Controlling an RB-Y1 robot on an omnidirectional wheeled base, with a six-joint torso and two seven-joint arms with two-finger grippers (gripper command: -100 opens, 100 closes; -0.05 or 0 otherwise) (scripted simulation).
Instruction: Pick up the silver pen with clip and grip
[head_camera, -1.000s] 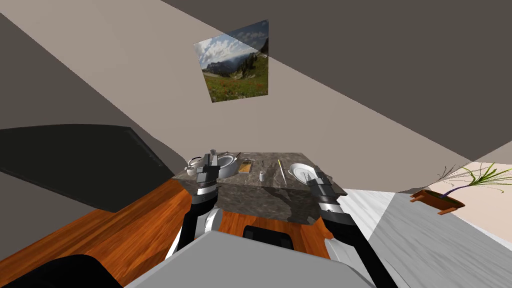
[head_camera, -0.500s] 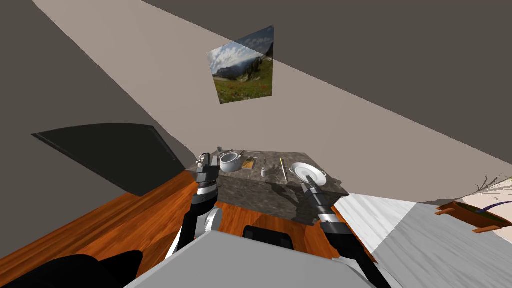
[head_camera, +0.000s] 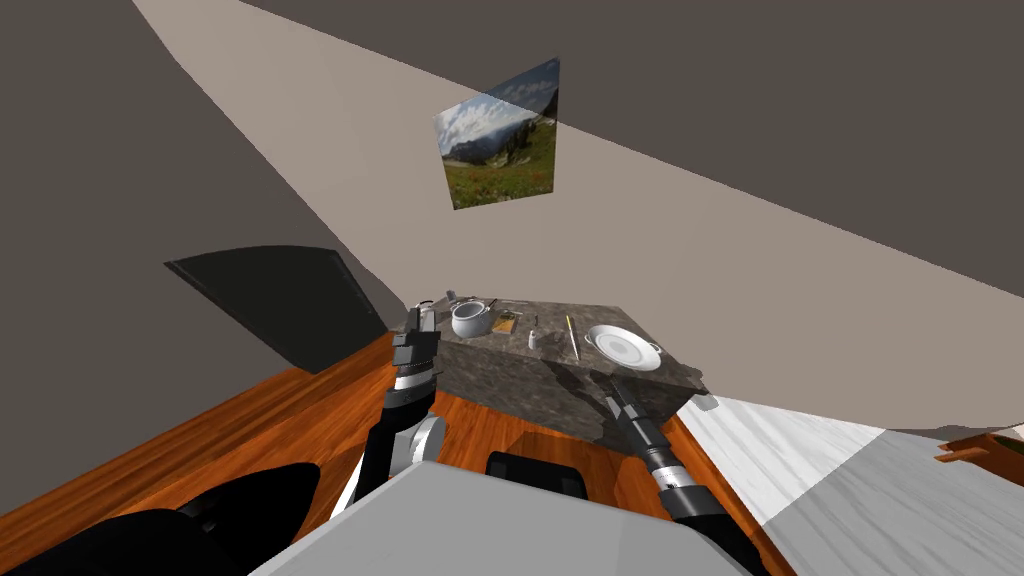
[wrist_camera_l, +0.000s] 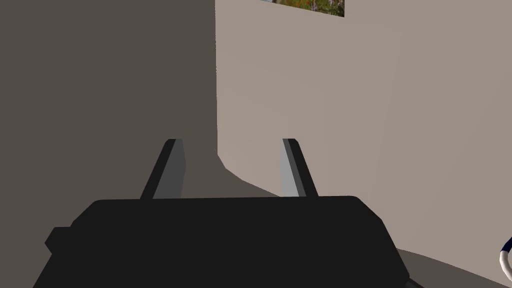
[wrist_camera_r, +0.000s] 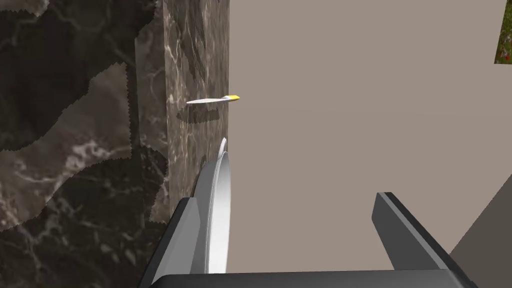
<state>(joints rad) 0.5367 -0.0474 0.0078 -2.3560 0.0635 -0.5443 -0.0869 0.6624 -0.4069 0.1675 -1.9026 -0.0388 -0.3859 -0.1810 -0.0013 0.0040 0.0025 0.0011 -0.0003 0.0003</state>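
Moved since a second ago: base and head have swung, so the whole scene slides right and the table sits further off. The right arm has drawn back from over the plate to in front of the table.

Right gripper (head_camera: 608, 381) hangs in front of the dark brown marbled stone table (head_camera: 520, 385), short of the round white plate with two small handles (head_camera: 622, 348). Its fingers are spread wide, nothing between them.

Right wrist view:
- Plate rim is edge-on, just beside one finger (wrist_camera_r: 174, 237), with the marbled table side next to it.
- Further along the top, a slim white stick with a yellow end (wrist_camera_r: 212, 100) pokes past the table edge.

From the head camera the same stick lies on the tabletop just left of the plate, running front to back.

Task item: short thin dark-grey pen (head_camera: 535, 321), too small to confirm clip or grip. It lies on the top, further left than the stick, behind a small white shaker (head_camera: 533, 341) and beside a flat brown board (head_camera: 504, 322). It is well apart from both grippers.

White pot with side handles (head_camera: 470, 318) stands at the table's left end.

Left gripper (head_camera: 421, 316) is raised just off that left corner, near the pot. Its fingers are parted and empty.

Orange-brown wood floor (head_camera: 300, 420) runs around the table.
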